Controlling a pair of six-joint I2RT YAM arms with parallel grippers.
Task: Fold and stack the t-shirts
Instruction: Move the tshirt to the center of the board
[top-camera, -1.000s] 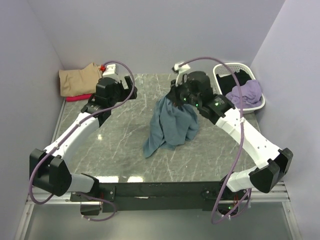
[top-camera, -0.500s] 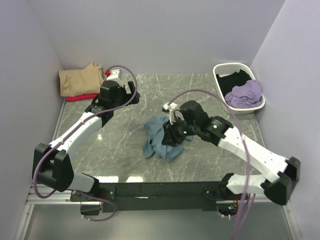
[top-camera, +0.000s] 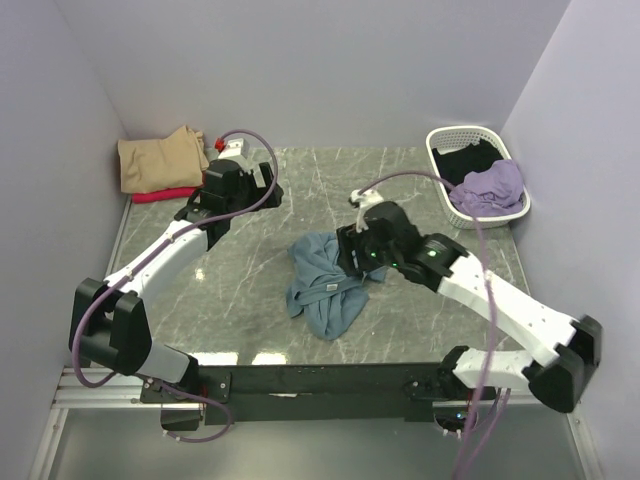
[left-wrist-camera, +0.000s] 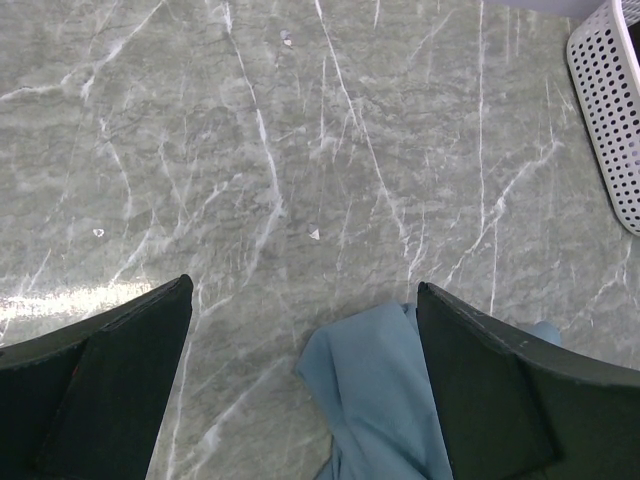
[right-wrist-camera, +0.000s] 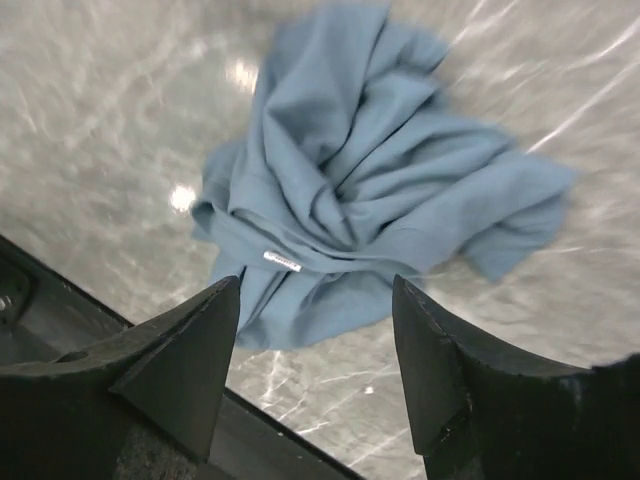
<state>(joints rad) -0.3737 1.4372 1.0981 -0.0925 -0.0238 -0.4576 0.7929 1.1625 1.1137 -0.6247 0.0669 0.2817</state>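
**Teal-blue t-shirt (top-camera: 325, 285) lies crumpled on the table (top-camera: 240, 300), free of both grippers**

The shirt sits in a rumpled heap near the middle of the table, somewhat toward the near edge, with a small white label showing among its folds. The right gripper (right-wrist-camera: 315, 290) hovers well above the heap's far right side, jaws apart and holding nothing. The left gripper (left-wrist-camera: 305, 288) hangs over bare marble toward the far left corner, jaws spread wide and empty. At that corner a folded tan t-shirt (top-camera: 160, 158) rests on a red t-shirt (top-camera: 160, 195). At the far right corner a white basket (top-camera: 440, 140) holds a lilac t-shirt (top-camera: 490, 185) and a black t-shirt (top-camera: 468, 160).
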